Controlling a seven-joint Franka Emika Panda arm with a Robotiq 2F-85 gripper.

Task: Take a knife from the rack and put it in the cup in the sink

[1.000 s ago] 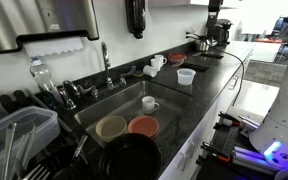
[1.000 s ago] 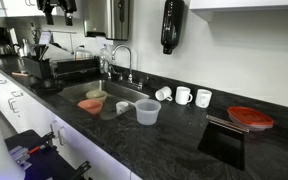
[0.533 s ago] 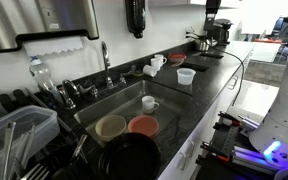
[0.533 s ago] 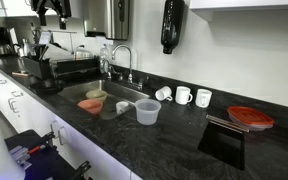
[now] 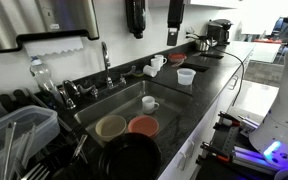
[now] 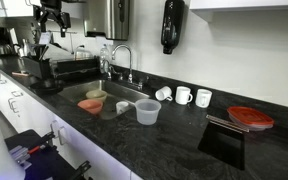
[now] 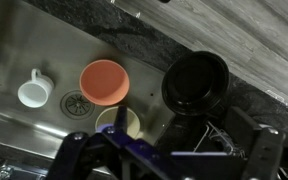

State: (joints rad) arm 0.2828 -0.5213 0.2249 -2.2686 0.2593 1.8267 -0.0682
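Note:
My gripper (image 6: 52, 16) hangs open and empty high above the black wire rack (image 6: 59, 68). In the wrist view its fingers (image 7: 74, 148) stand wide apart around the gripper's middle (image 7: 170, 152), over the rack (image 7: 234, 140) and a black pan (image 7: 194, 80). The white mug (image 5: 150, 102) stands upright in the steel sink (image 5: 104, 104), and shows in the wrist view (image 7: 31, 91). Pale cutlery stands in the black holder in front of the grey tub (image 5: 19, 135); I cannot tell the knife apart there.
An orange bowl (image 7: 104, 80) and a beige bowl (image 5: 111, 127) sit in the sink beside the mug. The chrome tap (image 6: 119, 55) rises behind the basin. A clear plastic cup (image 6: 147, 111) and white mugs (image 6: 183, 95) stand on the black counter.
My gripper has come down a little over the rack in an exterior view. A dark part of the arm has moved left along the top of the other view.

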